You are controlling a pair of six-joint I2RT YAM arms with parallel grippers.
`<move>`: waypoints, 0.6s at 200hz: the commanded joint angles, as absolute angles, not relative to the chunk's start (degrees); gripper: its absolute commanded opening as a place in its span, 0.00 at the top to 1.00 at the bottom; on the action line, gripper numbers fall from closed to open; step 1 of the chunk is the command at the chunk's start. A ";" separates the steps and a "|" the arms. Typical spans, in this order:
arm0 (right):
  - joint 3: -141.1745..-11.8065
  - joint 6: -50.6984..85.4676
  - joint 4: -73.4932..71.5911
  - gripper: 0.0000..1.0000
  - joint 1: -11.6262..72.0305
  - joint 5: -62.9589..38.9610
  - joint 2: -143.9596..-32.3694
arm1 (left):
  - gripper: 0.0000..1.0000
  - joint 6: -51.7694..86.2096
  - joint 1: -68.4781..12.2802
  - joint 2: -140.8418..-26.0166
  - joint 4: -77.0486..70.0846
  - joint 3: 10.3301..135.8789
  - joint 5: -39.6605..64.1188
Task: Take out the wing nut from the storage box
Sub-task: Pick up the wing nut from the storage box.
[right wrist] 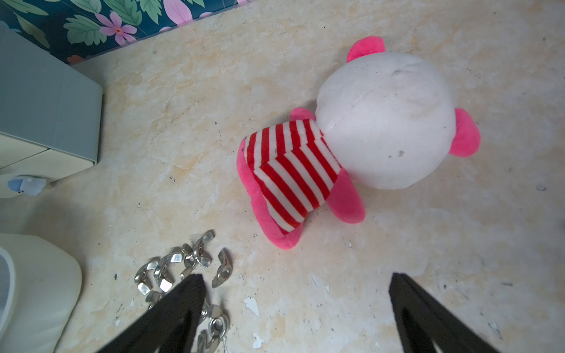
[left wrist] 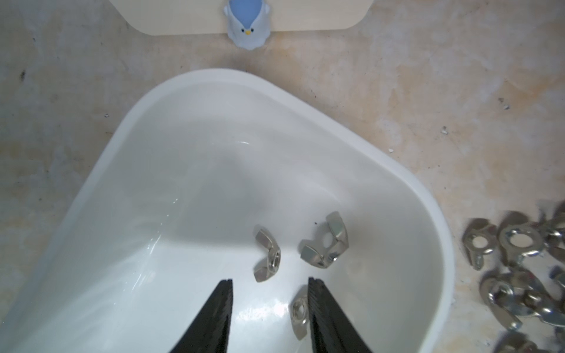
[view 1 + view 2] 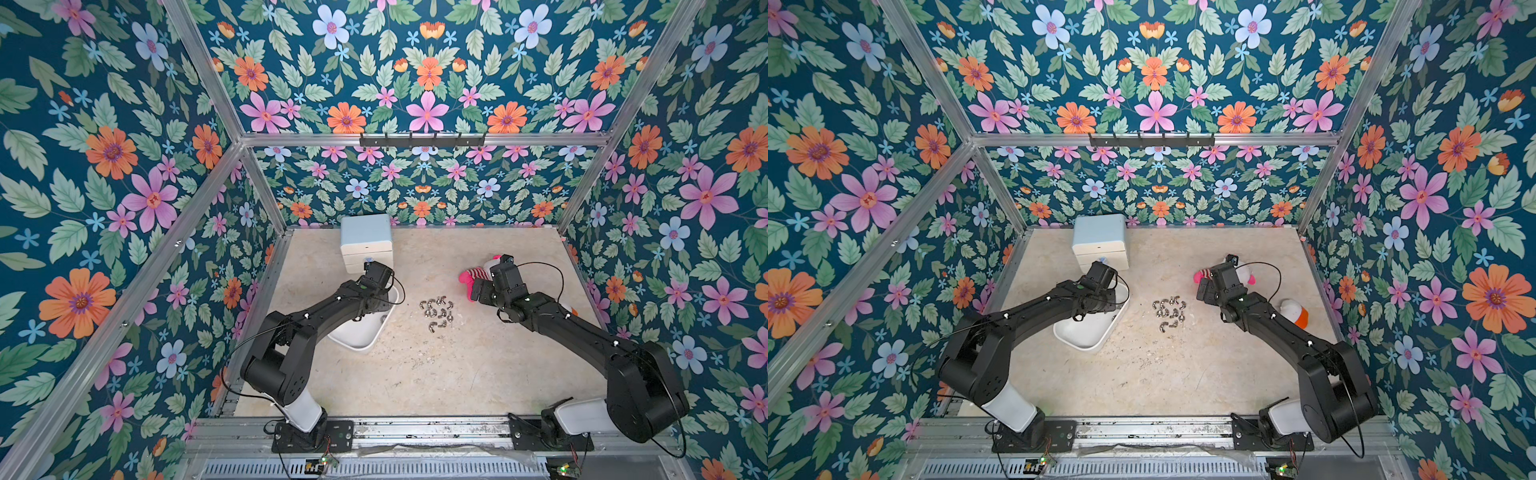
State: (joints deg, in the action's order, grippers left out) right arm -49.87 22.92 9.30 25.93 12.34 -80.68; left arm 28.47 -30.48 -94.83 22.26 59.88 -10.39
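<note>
Down on the glossy floor of the shallow white plastic storage box (image 2: pixel 214 76), the small silver wing nut (image 2: pixel 299 314) I want lies flat, hole up. Its long axis, wing to wing, runs along the spread, empty left fingers (image 2: pixel 321 311), and one of them seems to touch it. Closing now, I'd expect the off-centre nut to skid or twist away on the slick plastic; the right fingers (image 1: pixel 183 305) hang spread wide above the beige bench (image 1: pixel 305 76).
</note>
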 commanded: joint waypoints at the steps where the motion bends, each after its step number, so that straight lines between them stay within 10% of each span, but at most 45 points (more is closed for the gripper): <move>1: -50.37 22.59 9.93 0.01 25.99 13.27 -80.66 | 0.57 28.08 -30.41 -96.12 20.15 60.14 -9.95; 120: -50.39 22.50 9.54 0.01 25.95 12.98 -81.39 | 0.63 28.83 -30.31 -100.71 19.89 59.95 -10.50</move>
State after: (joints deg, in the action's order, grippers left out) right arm -49.87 22.81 9.58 25.93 12.47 -81.21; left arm 28.34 -30.44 -100.27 20.14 60.12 -9.76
